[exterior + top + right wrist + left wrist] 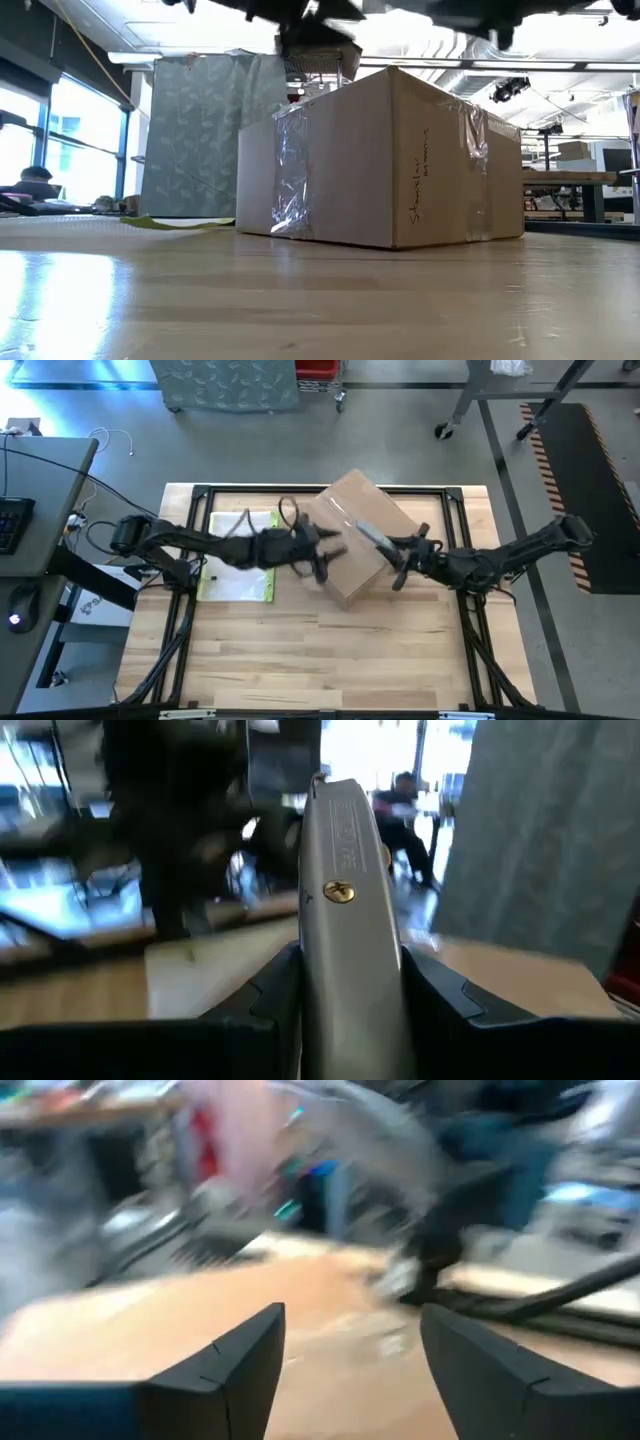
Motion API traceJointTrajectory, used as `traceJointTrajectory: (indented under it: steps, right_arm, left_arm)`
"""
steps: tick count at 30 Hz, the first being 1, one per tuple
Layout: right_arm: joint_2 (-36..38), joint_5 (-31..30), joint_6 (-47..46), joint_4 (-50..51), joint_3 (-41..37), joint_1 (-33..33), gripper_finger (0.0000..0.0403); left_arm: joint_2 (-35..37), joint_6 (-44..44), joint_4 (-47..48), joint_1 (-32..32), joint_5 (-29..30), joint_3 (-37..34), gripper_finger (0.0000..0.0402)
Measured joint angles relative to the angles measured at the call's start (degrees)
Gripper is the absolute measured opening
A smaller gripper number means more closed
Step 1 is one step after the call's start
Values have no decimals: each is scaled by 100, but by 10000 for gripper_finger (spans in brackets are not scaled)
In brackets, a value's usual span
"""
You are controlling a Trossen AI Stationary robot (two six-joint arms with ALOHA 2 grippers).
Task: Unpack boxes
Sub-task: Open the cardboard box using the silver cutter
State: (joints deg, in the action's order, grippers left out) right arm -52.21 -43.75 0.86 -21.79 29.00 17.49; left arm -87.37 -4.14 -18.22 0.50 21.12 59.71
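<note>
The brown cardboard box [350, 525] stands on the wooden table slightly behind its middle. It is closed and has clear tape over its edges [292, 170]. My left gripper [325, 555] hovers at the box's left near corner, open, with nothing between its fingers [240, 1360]. My right gripper [397, 555] reaches in from the right over the box top and is shut on a grey metal utility knife [345, 870]. The knife points out over the box [370, 535]. My right gripper pinches the utility knife's grey handle [350, 980] between its two fingers, one on each narrow edge. The fingers come about level from the table's right and lie along the knife. Its front end [335, 795] sticks out past the fingertips. The knife is held clear above the box top.
A flat clear sleeve with a yellow edge [238, 555] lies on the table left of the box, under my left arm. A black frame [200, 490] borders the table. A desk with a mouse [18, 605] stands at the left. A person [405, 800] sits far behind.
</note>
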Motion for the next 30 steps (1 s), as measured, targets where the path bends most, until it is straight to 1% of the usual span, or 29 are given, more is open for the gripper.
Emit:
traceJointTrajectory:
  steps: [1, 2, 4, 6, 9, 12, 14, 16, 19, 20, 23, 25, 27, 30]
  right_arm:
    - [160, 5, -106, 363, -12, 4, 106]
    - [320, 12, -218, 696, -25, 11, 106]
    - [614, -1, -445, 1186, -6, -25, 106]
    - [751, -119, -742, 1682, -43, -77, 106]
    - [763, -78, -1043, 1915, -307, -207, 106]
    - [595, 5, -1474, 1665, -701, -393, 106]
    - [444, 77, -1611, 1310, -997, -510, 106]
    - [277, 145, -1485, 634, -1237, -657, 106]
    - [-56, 317, -1326, -363, -1602, -1050, 106]
    - [-183, 432, -1252, -729, -1704, -1230, 106]
    - [-623, 1127, -901, -1898, -1900, -1777, 106]
    - [-903, 1621, -658, -2517, -1909, -2100, 106]
    - [-1069, 2008, -427, -2807, -1811, -2327, 106]
    - [-1036, 2326, -223, -3081, -1523, -2436, 106]
  left_arm:
    - [59, -67, 281, 210, -58, 56, 219]
    - [98, -95, 505, 420, -253, 92, 214]
    - [107, -146, 901, 832, -787, 100, 199]
    - [26, -209, 1202, 1226, -1405, 99, 179]
    - [-137, -271, 1723, 1742, -2055, 97, 148]
    - [-210, -270, 2353, 2061, -2394, 97, 118]
    - [-137, -269, 2816, 2105, -2465, 126, 97]
    - [-33, -304, 3247, 2108, -2539, 141, 75]
    - [117, -504, 3954, 1956, -2509, 143, 45]
    - [176, -616, 4171, 1882, -2513, 142, 36]
    - [380, -983, 4721, 1577, -2441, 134, 15]
    - [545, -1158, 4908, 1322, -2129, 113, 6]
    - [775, -1314, 4946, 1077, -1682, 90, 2]
    - [1138, -1363, 4910, 744, -1201, 55, 3]
